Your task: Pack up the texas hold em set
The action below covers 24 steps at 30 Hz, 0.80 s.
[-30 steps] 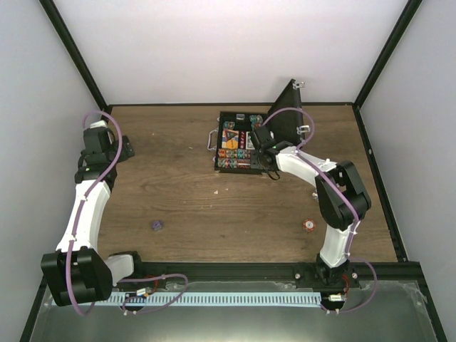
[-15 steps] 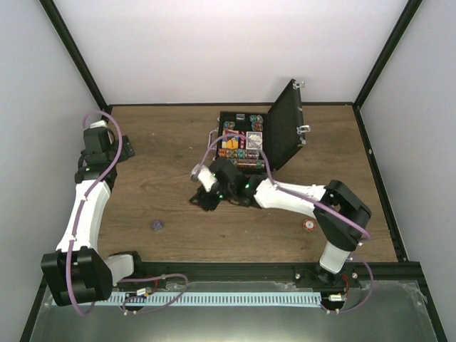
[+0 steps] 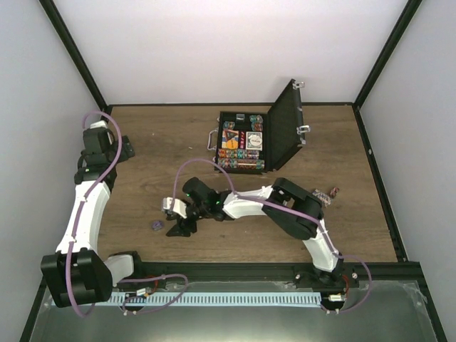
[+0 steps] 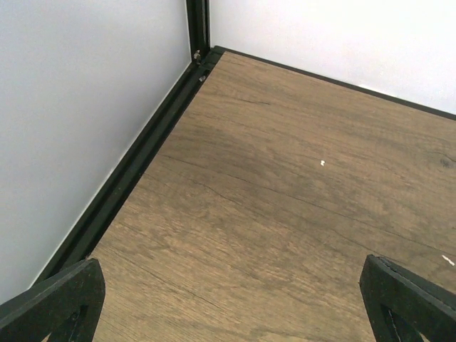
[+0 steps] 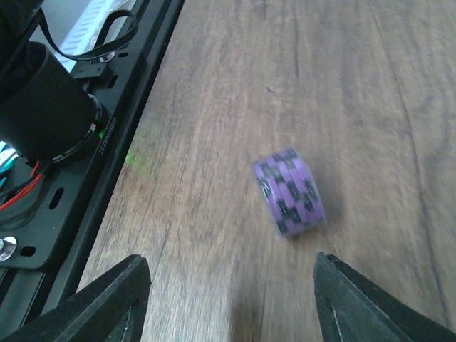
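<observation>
The black briefcase (image 3: 241, 144) lies open at the back centre, its lid (image 3: 288, 126) standing up on the right. Chip stacks and card decks fill its tray. A purple-and-black chip stack (image 3: 157, 226) lies on its side on the table at the front left. It also shows in the right wrist view (image 5: 288, 192). My right gripper (image 3: 178, 228) is open and empty just right of the stack, which lies ahead of its fingertips (image 5: 228, 306). My left gripper (image 3: 125, 150) is open and empty over bare wood near the left wall (image 4: 228, 313).
The black frame rail (image 5: 107, 142) and the left arm's base (image 5: 43, 100) lie close in front of the purple stack. The left wall and its black rail (image 4: 135, 167) run beside the left gripper. The right arm (image 3: 271, 203) stretches across the table's middle.
My right arm has swung from the briefcase down and left across the table to the purple chip stack. The left arm has not moved.
</observation>
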Available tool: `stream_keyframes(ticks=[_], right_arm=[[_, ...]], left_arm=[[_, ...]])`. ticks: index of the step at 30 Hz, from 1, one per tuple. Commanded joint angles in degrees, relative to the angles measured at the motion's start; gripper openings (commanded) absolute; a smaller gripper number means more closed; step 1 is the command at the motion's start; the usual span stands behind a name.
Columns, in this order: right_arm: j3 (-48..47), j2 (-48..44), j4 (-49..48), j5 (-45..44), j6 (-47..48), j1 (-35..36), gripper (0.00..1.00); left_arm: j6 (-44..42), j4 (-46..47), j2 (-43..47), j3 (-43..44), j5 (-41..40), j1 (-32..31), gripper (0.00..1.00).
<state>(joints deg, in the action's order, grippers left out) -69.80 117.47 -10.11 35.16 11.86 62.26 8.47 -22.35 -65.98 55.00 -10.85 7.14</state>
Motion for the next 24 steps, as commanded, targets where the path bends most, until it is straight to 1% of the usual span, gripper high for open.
stream_keyframes(ticks=[1, 5, 10, 15, 18, 24], right_arm=[[-6.16, 3.54, -1.57, 3.47, 6.0, 1.25, 0.65], [-7.91, 6.12, -2.65, 2.89, 7.42, 1.8, 0.66], [-12.3, 9.78, -0.59, 3.47, 9.09, 1.88, 0.67], [-15.39, 12.36, 0.47, 5.03, 9.58, 1.85, 0.64], [-17.03, 13.77, 1.9, 5.25, 10.12, 1.9, 0.58], [-17.65, 14.28, 2.82, 6.07, 10.03, 1.98, 0.33]], left_arm=[[-0.48, 1.08, 1.31, -0.54, 0.88, 0.06, 1.0], [-0.47, 1.11, 1.36, -0.52, 1.05, 0.03, 1.0], [-0.39, 1.16, 1.36, -0.53, 1.19, 0.06, 1.0], [-0.38, 1.18, 1.12, -0.56, 1.36, 0.07, 1.0], [-0.38, 1.15, 1.03, -0.53, 1.36, 0.06, 1.0], [-0.38, 1.12, 1.03, -0.55, 1.4, 0.02, 1.0]])
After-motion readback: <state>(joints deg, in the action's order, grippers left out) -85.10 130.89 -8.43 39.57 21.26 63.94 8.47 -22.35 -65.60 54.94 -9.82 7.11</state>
